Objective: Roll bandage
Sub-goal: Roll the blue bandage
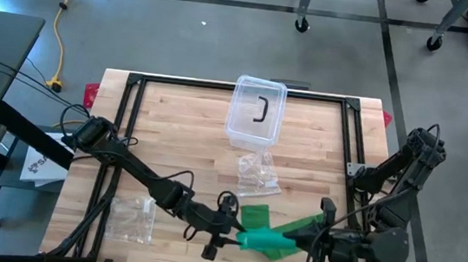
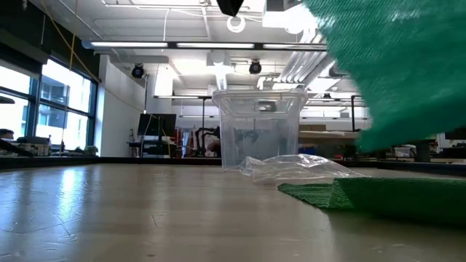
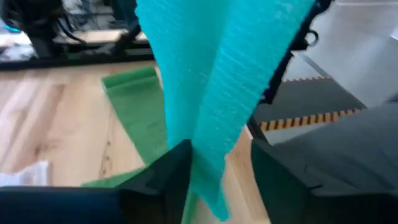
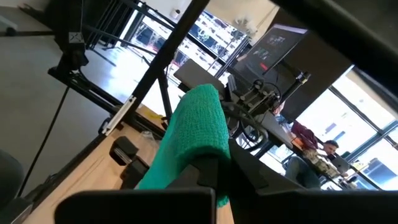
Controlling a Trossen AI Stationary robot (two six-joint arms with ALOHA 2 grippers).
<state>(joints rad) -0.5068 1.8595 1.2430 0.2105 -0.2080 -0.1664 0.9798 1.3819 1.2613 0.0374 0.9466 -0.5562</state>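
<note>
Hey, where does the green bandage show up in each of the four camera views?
High view: green bandage at the near table edge, between both grippers.
Low view: fills the right side, upper and lower.
Left wrist view: hangs mid-picture.
Right wrist view: rolled, at centre.
Shared landmark: the clear plastic box, also in the low view.

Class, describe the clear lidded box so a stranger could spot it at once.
Start at the wooden table and go to its far edge, midway along. The clear plastic box stands there, beyond a crumpled plastic bag; only it has a dark handle on its lid.
</note>
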